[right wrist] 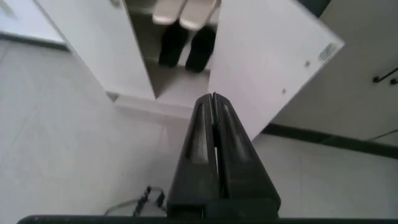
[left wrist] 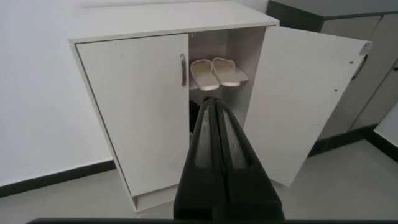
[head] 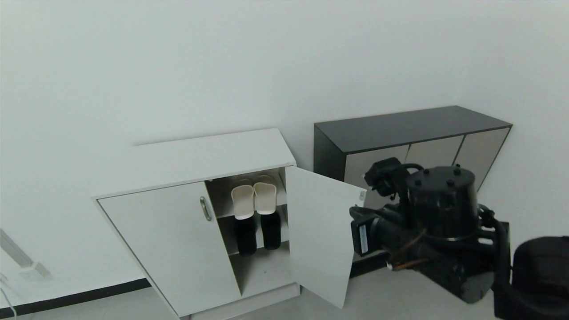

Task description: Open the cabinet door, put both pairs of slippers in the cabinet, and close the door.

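Left end effector (left wrist: 216, 102), right end effector (right wrist: 214, 98) pressed together, empty, pointing toward open cabinet (head: 200, 155).

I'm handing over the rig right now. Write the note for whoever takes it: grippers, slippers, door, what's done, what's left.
Left gripper: fingers shut, empty, facing the cabinet.
Right gripper: fingers shut, empty, near the open door.
White slippers sit on the upper shelf, black slippers stand below them, both inside.
Done: door opened, both pairs stowed.
Left: swing the open door shut.
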